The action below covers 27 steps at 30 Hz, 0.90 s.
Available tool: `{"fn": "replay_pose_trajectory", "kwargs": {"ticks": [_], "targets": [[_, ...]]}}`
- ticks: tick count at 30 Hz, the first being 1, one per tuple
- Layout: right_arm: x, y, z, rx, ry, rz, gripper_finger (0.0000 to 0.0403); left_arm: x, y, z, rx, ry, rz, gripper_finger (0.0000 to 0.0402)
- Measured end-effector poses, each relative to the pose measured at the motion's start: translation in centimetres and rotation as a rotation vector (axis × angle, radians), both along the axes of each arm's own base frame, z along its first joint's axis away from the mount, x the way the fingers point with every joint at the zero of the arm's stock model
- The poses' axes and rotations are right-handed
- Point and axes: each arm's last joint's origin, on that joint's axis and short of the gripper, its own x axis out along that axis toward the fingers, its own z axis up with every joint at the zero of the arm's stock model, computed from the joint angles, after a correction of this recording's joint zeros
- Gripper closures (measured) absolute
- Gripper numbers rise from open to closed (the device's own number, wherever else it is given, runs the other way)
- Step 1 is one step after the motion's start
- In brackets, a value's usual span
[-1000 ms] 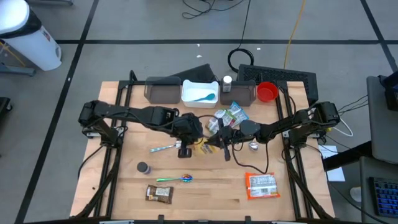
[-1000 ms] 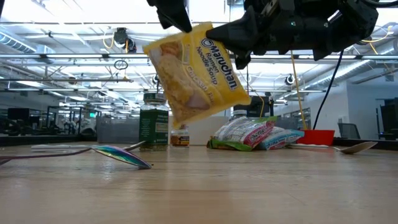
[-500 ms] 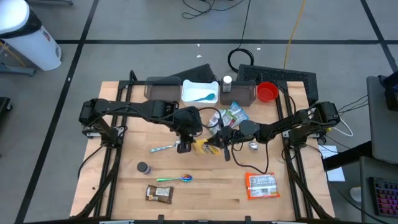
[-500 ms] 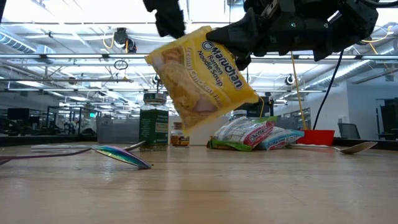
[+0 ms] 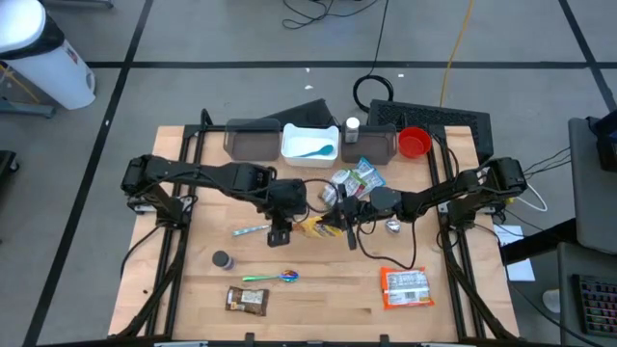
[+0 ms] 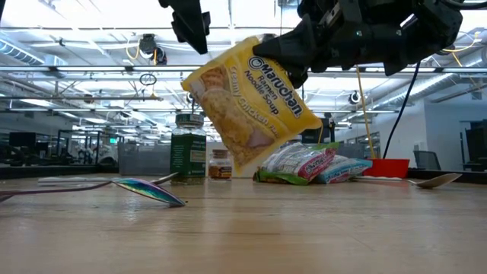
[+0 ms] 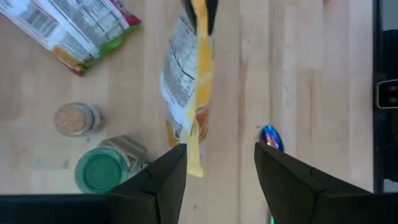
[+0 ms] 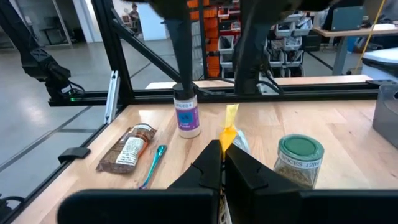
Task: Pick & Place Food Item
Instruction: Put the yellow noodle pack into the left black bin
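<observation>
the left gripper (image 5: 279, 229) hung above the middle of the table (image 5: 328, 299) with its fingers spread apart and nothing between them; in the left wrist view the yellow ramen packet (image 7: 186, 93) showed past the gap, free of both fingers. just to its right, the right gripper (image 5: 339, 220) was clenched on the packet's upper edge, and the packet (image 6: 247, 103) dangled tilted in the air, well clear of the wood. by the look of it the step in hand was passing the packet from the left gripper to the right in mid-air. doing it well would have called for a firm pinch by the right gripper before the left let go, and a slow drawing back of the left so the loose bag did not sway.
</observation>
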Motion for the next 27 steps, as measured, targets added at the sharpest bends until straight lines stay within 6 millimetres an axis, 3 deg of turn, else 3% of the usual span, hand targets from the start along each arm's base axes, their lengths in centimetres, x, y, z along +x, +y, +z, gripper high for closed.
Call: {"fn": "replay_pose_trajectory", "kwargs": {"ticks": [9,18,24,27], "targets": [[0.0,0.0,0.1,0.001,-0.01,0.006,0.0403,0.4,-2.0,0.4,0.098,-0.092,-0.001,0.0203],[0.0,0.3,0.5,0.006,-0.05,0.063,0.0403,0.9,-0.8,0.4,0.091,-0.121,0.049,0.0204],[0.0,0.3,0.4,0.005,-0.037,0.064,0.0403,0.3,-0.2,-1.3,0.094,-0.091,0.084,0.0204],[0.0,0.3,0.4,0.005,-0.037,0.065,0.0403,0.0,-0.2,-1.6,0.05,-0.191,0.096,0.0204]]}}
